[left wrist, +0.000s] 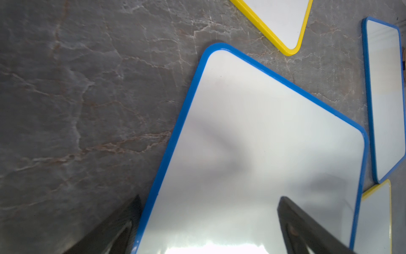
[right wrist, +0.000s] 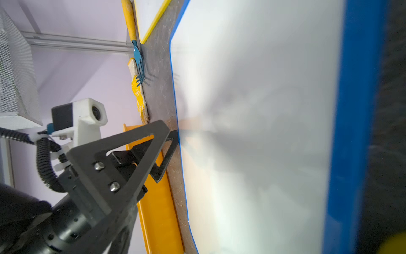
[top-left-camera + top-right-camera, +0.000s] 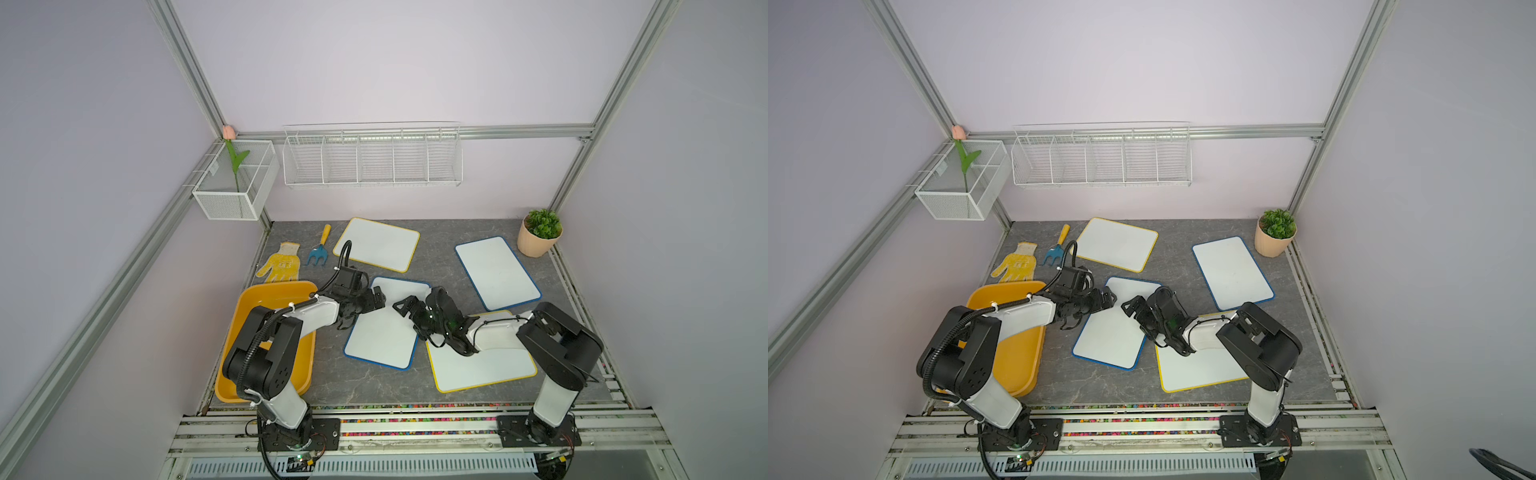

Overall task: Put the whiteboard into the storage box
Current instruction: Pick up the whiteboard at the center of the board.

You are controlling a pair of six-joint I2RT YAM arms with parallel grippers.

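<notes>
— Blue-framed white whiteboard with rounded corners (image 3: 382,328): position and heading?

— Flat on the grey, veined stone-look table (image 3: 374,384), mid-table, outside the shallow orange-yellow plastic storage box (image 3: 305,357). Long axis runs from the front rail toward the back wall, far end canted to the robot's right. The box sits at the robot's left, its long axis on nearly the same line.

— Edges and room?

— A strip of bare table separates the board's left long edge from the box wall. The near right corner lies just beside a yellow-framed whiteboard (image 3: 482,370); contact I cannot tell. Another yellow-framed board (image 3: 378,245) and a second blue-framed board (image 3: 496,272) lie apart, farther back. A yellow knit glove (image 3: 282,264) and a blue-tined hand rake with a yellow handle (image 3: 320,245) lie beyond the box. The left arm reaches across the box.

— Fingers?

— The left fingers (image 1: 290,209) are spread wide and grip nothing: in the left wrist view one hangs over the board's face, the other over the table past the left long edge. The right fingers (image 3: 405,307) hover over the board's far right part; they too are apart and hold nothing; how wide their spread, I cannot tell.

— Surfaces?

— Board face smooth and glossy, frame a thin plastic band. Box smooth, low-walled, round-cornered.
</notes>
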